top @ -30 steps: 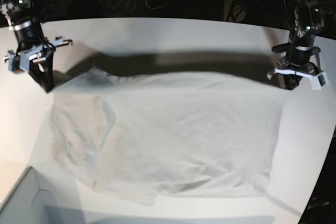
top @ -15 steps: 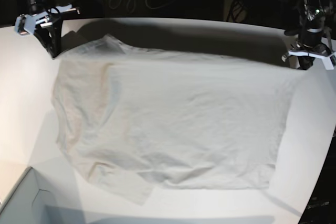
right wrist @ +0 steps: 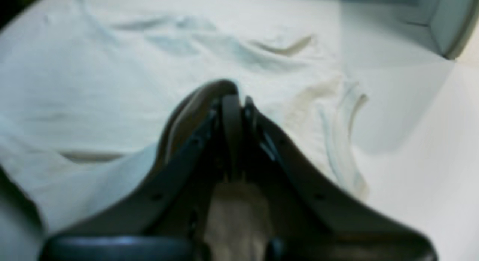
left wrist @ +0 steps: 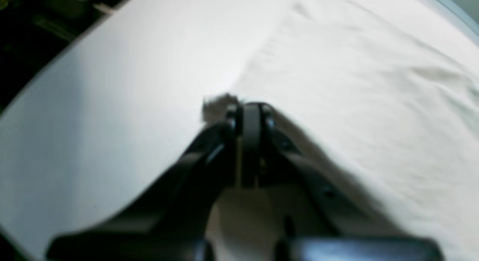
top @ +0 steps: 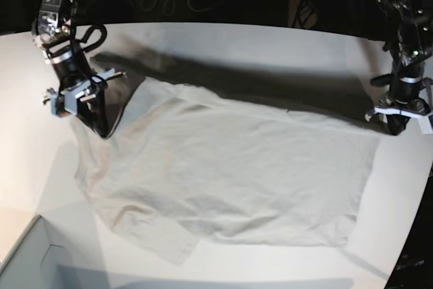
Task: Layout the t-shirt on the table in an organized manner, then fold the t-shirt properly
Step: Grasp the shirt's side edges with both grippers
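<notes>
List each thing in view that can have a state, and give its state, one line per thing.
t-shirt: spread out on the table, unfolded, wrinkled, far corners pinched.
left gripper: shut on the t-shirt's corner.
right gripper: shut on the t-shirt's edge.
grey box: open at the near corner.

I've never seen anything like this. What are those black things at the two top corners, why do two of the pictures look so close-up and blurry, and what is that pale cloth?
They are two robot arms. The wide picture looks down on a white table from the front. The two blurry ones come from cameras on the arms' wrists, looking along each claw. The pale cloth is a beige-grey t-shirt, spread nearly flat with some creases. The right claw, on the left in the wide picture, is shut on the t-shirt's edge. The left claw, on the other side, pinches the opposite far corner. A pale grey box corner shows at the bottom left.
</notes>
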`<state>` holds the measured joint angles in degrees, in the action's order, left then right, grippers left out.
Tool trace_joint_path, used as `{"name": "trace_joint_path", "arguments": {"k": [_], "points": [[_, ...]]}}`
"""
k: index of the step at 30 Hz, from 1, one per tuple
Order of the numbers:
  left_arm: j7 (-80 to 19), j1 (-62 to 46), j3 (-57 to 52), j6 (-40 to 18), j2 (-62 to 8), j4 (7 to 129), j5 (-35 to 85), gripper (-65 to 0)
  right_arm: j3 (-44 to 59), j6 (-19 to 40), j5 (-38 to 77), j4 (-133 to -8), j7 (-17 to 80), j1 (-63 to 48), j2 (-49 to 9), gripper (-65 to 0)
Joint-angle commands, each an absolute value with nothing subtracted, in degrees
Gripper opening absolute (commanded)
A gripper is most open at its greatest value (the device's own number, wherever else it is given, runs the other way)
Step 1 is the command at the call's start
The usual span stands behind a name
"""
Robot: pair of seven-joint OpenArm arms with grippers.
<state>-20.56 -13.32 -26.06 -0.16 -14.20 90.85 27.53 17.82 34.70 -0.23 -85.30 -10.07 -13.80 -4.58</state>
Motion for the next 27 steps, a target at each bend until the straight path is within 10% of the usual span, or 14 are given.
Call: {"name": "trace_joint_path", "arguments": {"k": [1, 27], "points": [[-19.12, -12.18, -25.98, 0.13, -15.43, 90.77, 27.56, -65.0, 17.98, 34.86, 0.31, -85.14, -12.0, -11.74, -4.97, -65.0], [-19.12, 2.68, -22.55, 0.04, -17.71, 76.35, 27.56, -65.0, 11.82, 34.77, -0.04, -62.02, -9.1, 11.47, -6.81, -65.0]]}}
